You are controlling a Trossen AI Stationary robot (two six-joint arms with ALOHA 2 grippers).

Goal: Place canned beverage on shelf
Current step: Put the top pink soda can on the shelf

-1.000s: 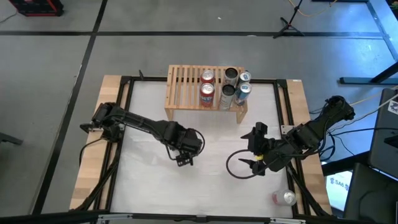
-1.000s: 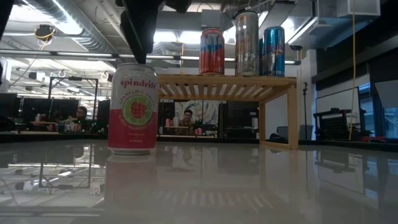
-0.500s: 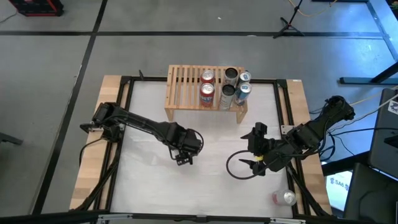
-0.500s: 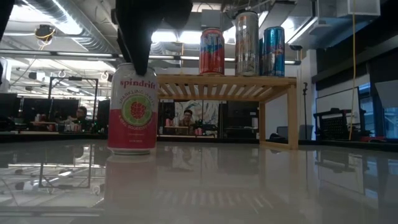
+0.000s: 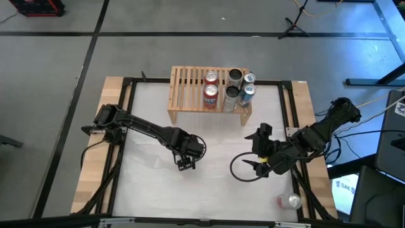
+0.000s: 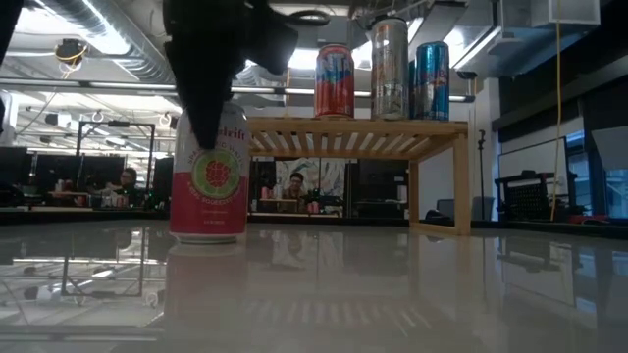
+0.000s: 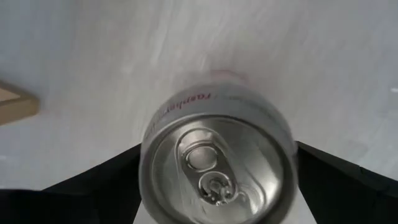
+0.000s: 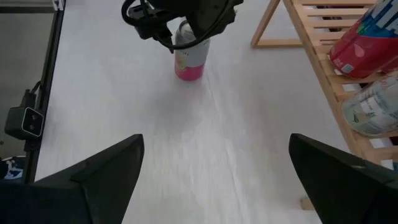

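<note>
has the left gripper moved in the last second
Yes. In the low view the left gripper has come down over the upright pink spindrift can, now covering the top of its label, which was clear earlier. The light-wood slatted shelf behind is unchanged.

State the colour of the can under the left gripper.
Pink can with a green circle, clearest in the low view.

Two matte black multi-joint arms, chunky rounded housings at joints, slimmer links between. Left gripper [image 5: 186, 163]: boxy black wrist block, two flat dark wedge-shaped fingers [image 7: 93, 186] with plain smooth faces. Right gripper [image 5: 258, 149]: same black build, broad tapering fingers [image 8: 99, 174]. Thin black cable loops off right arm's wrist, curling over white tabletop; black cable loops also bundled on left wrist.
</note>
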